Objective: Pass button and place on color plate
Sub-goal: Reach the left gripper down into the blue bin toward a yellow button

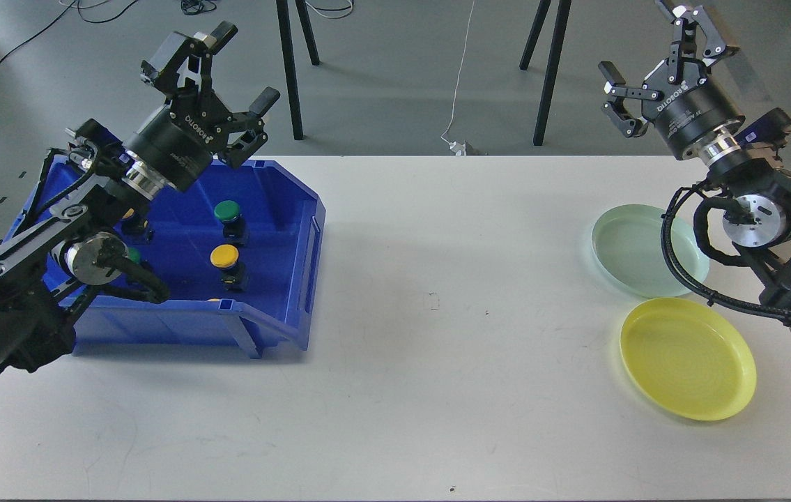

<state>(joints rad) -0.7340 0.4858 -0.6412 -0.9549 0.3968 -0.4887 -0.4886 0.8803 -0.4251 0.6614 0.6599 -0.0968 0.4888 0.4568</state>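
- The left gripper [242, 66], a black two-finger claw, hangs above the rear rim of the blue bin [297, 279], jaws spread wide and holding nothing.
- The bin is glossy moulded plastic with angled walls and a notched front lip, sitting at the left end of the matte white table [402, 348].
- Inside it, a green button [227, 211] and a yellow button [224, 256] stand upright, each a smooth round cap on a dark square base; the arm hides at least two more, one of them green-capped.
- No button has left the bin, so by these signs the task is at its start: the pick, the hand-over and the placing all lie ahead.
- At the table's right end, a pale green plate [628, 247] and, just beside and nearer, a yellow plate [688, 366] lie bare, both shallow round plastic dishes with raised rims.
- The right gripper [653, 70] is raised beyond the far right table edge, fingers splayed, empty.
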